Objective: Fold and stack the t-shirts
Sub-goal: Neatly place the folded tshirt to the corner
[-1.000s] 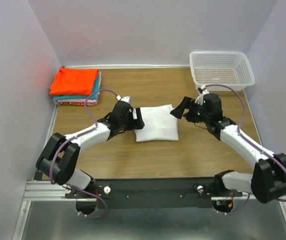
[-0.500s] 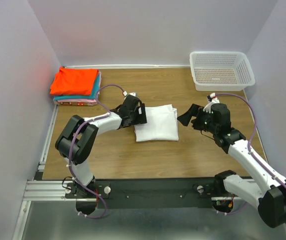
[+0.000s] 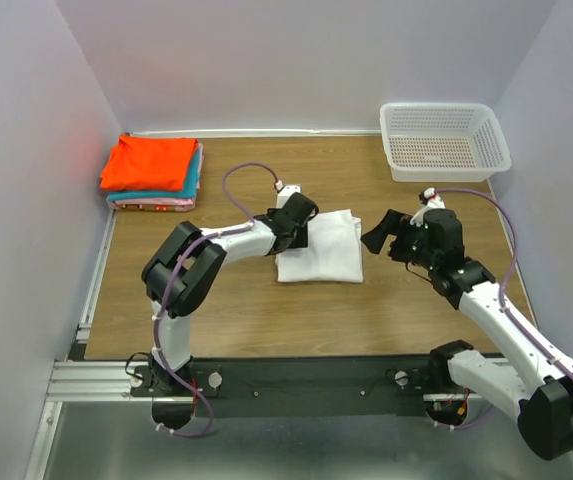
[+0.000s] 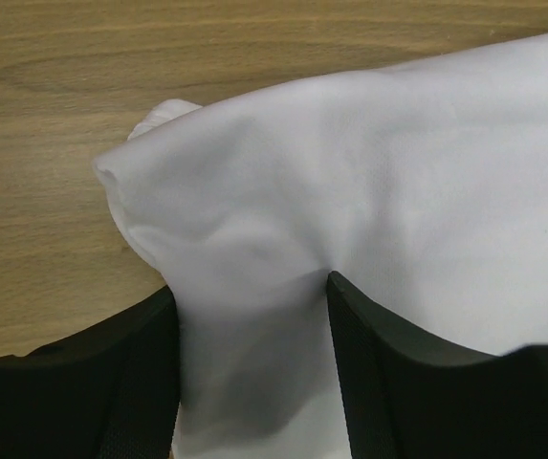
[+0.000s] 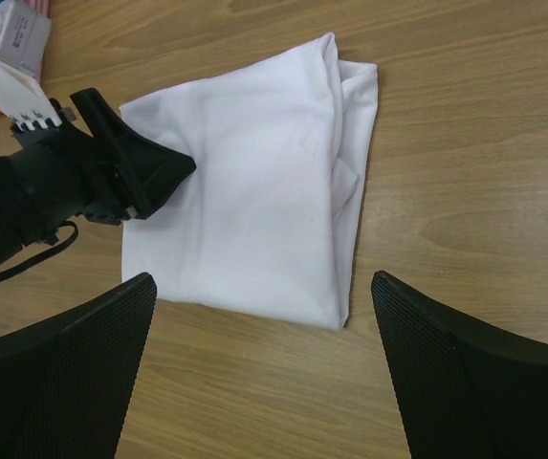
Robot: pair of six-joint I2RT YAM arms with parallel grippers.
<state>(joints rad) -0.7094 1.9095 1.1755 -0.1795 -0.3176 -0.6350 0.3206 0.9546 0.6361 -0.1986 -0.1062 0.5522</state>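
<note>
Top external view: folded white t-shirt point(image 3: 318, 247) lies mid-table point(image 3: 266, 315), left gripper point(image 3: 303, 227) straddling its bunched left edge, grip unclear, right gripper point(image 3: 378, 233) wide and empty beside it, apparently ahead of transfer to the far-left-corner stack point(image 3: 152, 168).

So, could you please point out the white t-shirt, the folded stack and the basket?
white t-shirt point(image 3: 321, 250), top view, flat middle
folded stack point(image 3: 151, 163), top view, orange top
basket point(image 3: 441, 145), top view, mesh floor

The left gripper point(image 3: 294, 222) has slid rightward onto the left edge of the white t-shirt point(image 3: 328, 252), its jaws narrowing around a bunched fold as its elbow folds upward. The right gripper point(image 3: 378, 233) has backed off toward the near right, and the shirt sits slightly further right.
</note>
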